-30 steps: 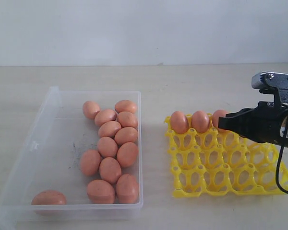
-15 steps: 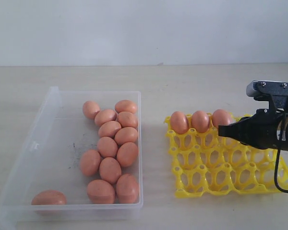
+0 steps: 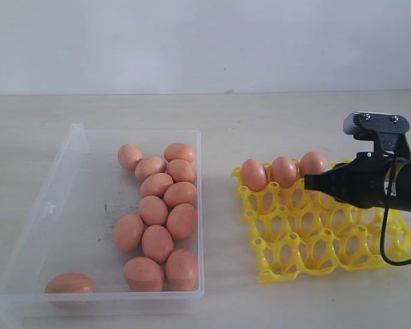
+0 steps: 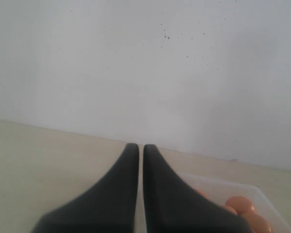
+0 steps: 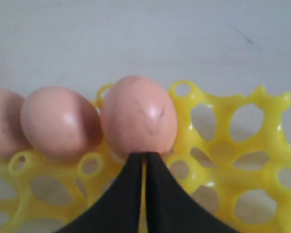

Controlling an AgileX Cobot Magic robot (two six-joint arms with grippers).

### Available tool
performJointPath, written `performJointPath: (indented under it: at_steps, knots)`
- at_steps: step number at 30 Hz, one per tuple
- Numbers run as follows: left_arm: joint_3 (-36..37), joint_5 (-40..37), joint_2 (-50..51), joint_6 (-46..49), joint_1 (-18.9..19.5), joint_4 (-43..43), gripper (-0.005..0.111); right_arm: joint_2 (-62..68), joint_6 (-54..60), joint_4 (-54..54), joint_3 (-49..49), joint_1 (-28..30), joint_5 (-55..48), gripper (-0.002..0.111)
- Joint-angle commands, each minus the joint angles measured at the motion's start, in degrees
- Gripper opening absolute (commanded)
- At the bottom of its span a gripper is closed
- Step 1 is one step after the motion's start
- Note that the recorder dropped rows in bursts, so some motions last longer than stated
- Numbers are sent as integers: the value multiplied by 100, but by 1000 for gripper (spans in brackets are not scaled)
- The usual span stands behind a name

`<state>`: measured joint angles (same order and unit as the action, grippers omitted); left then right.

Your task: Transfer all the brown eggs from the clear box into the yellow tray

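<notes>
The right gripper (image 3: pixel 308 182) was matte black all over. Its two smooth fingers (image 5: pixel 121 199) were broad at the root and curved inward to a slim, beak-like point, and they joined a thick, rounded black body (image 3: pixel 397 188). On top of that body a short black post carried a boxy silver-grey metal bracket (image 3: pixel 375 125), with two small round screws (image 3: pixel 366 118) set in its upper face. A thin black cable (image 3: pixel 382 236) left the body and hung in a loop beneath it. The left gripper (image 4: pixel 140 146) had the same tapering shape, its dark charcoal surfaces plain and dull.
</notes>
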<state>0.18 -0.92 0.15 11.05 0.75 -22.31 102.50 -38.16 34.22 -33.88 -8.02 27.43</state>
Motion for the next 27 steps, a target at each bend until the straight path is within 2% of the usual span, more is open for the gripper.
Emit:
performJointPath:
  at_steps: [1,5,7,9,10,11,14,17,21,22,23,24,25,27]
  knots:
    - [-18,92,-15,-42,8,-61,4,-27,-601,681,-10,2,-243,0]
    - [-18,92,-15,-42,8,-61,4,-585,-524,720,184,2,121,0]
    - [-18,92,-15,-42,8,-61,4,-1317,-338,675,473,2,890,0]
    - [-18,92,-15,-42,8,-61,4,-2210,-70,675,1087,2,2481,0]
    - [-18,92,-15,-42,8,-61,4,-2828,230,765,1537,2,3602,0]
    - [-18,92,-15,-42,8,-61,4,-3133,326,842,1704,2,3893,0]
    - [-18,92,-15,-42,8,-61,4,-4386,192,2088,1868,-15,2762,0]
    - [-18,92,-15,-42,8,-61,4,-4709,145,2681,1868,-380,3075,0]
    - [-18,92,-15,-42,8,-61,4,-5011,706,2652,1868,-806,3037,0]
    - [-18,92,-15,-42,8,-61,4,-5146,698,2544,1868,-854,3376,0]
    - [-18,92,-15,-42,8,-61,4,-5246,259,2293,1890,-855,4090,0]
    - [-18,92,-15,-42,8,-61,4,-5270,-88,2209,1890,-855,4253,0]
    - [-18,92,-15,-42,8,-61,4,-5270,-447,2085,1876,-855,4253,0]
    - [-18,92,-15,-42,8,-61,4,-5263,-1080,2790,1559,-934,4114,0]
